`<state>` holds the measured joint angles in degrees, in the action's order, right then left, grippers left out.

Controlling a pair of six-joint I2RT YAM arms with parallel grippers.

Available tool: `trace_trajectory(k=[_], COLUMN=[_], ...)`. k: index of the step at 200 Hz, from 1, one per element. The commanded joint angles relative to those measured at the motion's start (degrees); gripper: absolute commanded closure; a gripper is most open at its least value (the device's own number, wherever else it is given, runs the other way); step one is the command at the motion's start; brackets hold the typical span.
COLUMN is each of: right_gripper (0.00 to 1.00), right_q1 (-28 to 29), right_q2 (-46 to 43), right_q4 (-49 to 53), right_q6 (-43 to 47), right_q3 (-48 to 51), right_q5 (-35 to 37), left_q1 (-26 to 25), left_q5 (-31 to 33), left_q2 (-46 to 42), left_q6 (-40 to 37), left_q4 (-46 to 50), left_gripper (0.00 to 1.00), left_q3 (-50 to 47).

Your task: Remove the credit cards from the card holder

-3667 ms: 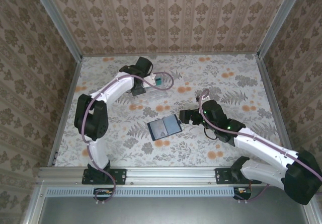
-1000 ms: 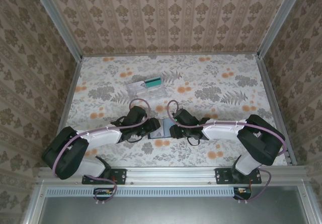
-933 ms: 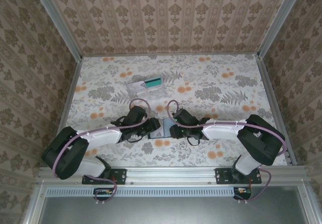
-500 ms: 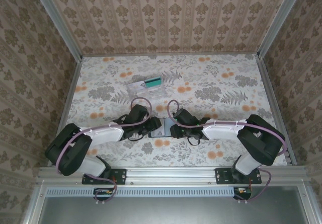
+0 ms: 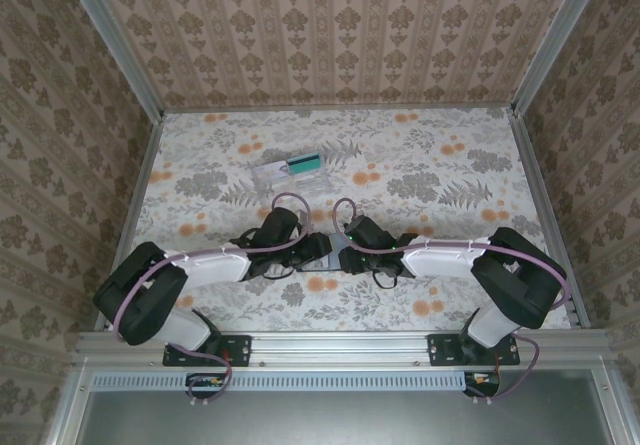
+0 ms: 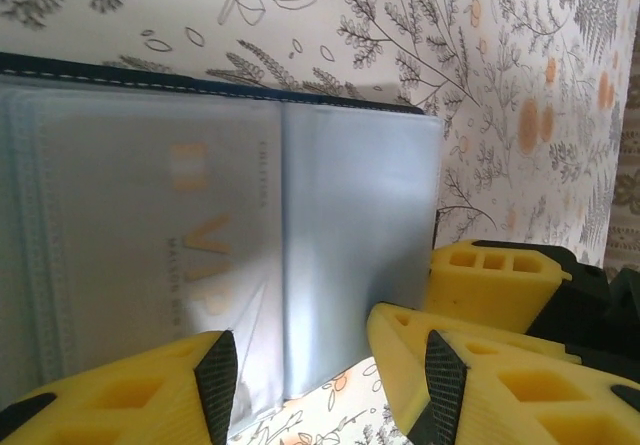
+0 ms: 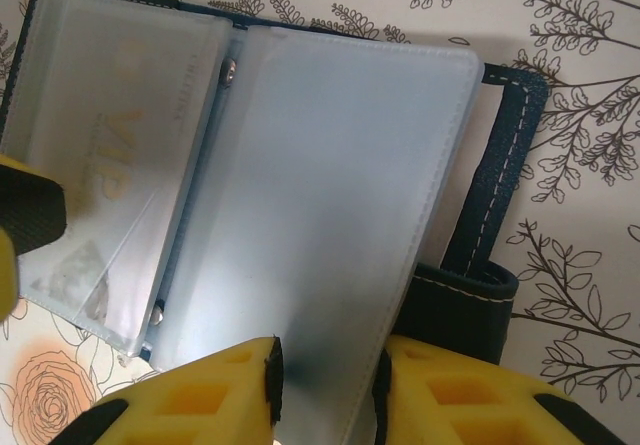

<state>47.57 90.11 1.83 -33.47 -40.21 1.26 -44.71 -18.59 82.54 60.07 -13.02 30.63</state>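
While open, card holder (image 7: 300, 165) partly between right gripper (image 7: 326, 370) jaws.

Card holder (image 6: 350, 215): the frame edge is cutting it off left of the left gripper (image 6: 320, 365).
Credit card (image 7: 120, 145): we are reading "VIP" on it through the frosted sleeve (image 7: 330, 185).
Right gripper (image 7: 325, 375): we are failing to tell whether it is pinching that sleeve.

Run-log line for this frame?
left gripper: open, at card holder edge | right gripper: part shut, at sleeve edge | VIP card: in sleeve | clear box: with teal card
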Motion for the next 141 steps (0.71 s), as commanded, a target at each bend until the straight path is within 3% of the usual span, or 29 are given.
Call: trace_trajectory(k=[1,59,86,141], right_gripper=[0.67,0.64,0.62,0.63], right_q1=[0.4,0.3,0.3,0.2], right_q2=[0.8,-4.3,-4.4,1.9], right_q4=[1.7,7.4,8.6,5.7], right_q6=[-1.1,-0.1,-0.1,-0.7], right_q3=[0.3,-1.6,-1.9,-2.3], right_q5=[0.6,5.1,7.1,4.4], left_q1=[-0.3,0.5,1.0,0.9], left_q5=[-0.2,8.5,7.8,5.0], left_q2=[-0.5,-8.4,-7.3,-3.0], left_q6=[-2.4,-8.0,-8.6,-8.9], left_q4=[2.0,17.3,18.2,15.8], left_gripper=[0.45,0.44,0.44,0.44], left_q3=[2.0,3.9,3.9,4.6])
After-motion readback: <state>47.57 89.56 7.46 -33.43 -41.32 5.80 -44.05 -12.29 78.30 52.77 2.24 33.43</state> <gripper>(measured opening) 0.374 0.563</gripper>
